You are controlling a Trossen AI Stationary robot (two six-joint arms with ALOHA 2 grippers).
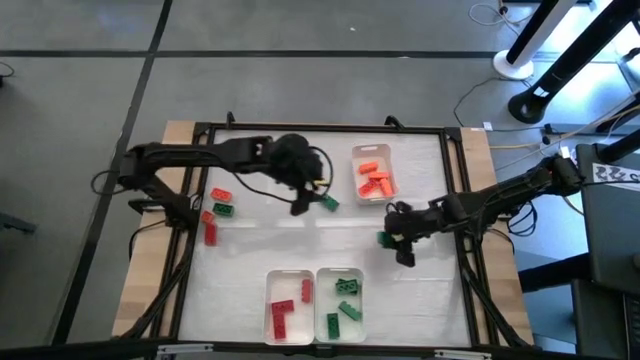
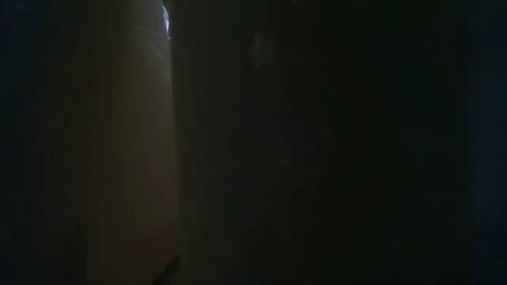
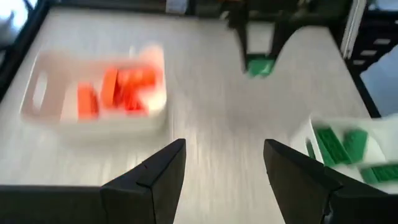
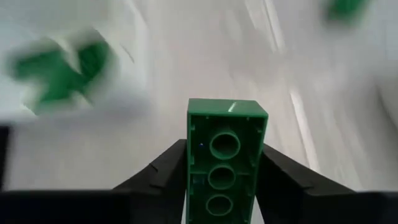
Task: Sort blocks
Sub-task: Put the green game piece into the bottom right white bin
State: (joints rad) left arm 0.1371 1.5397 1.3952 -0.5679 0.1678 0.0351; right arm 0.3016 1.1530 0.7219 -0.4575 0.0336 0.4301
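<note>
We are holding a green block [image 4: 226, 163] between the closed jaws of our right gripper [image 1: 398, 243], its hollow underside facing the wrist camera, above the tabletop [image 1: 270, 245] right of centre. Our left gripper [image 3: 224, 168] is reaching over the middle of the tabletop with its jaws spread apart and holding nothing; a loose green block [image 1: 328, 202] is lying just beside it. To the right of that block a white tray [image 1: 391, 172] is carrying the orange blocks [image 1: 373, 179]. At the near edge two more trays are sitting side by side, one with red blocks [image 1: 283, 315] and one with green blocks [image 1: 346, 299]. Near the left edge a few red and green blocks [image 1: 218, 208] are lying unsorted. The low view is showing us only darkness.
</note>
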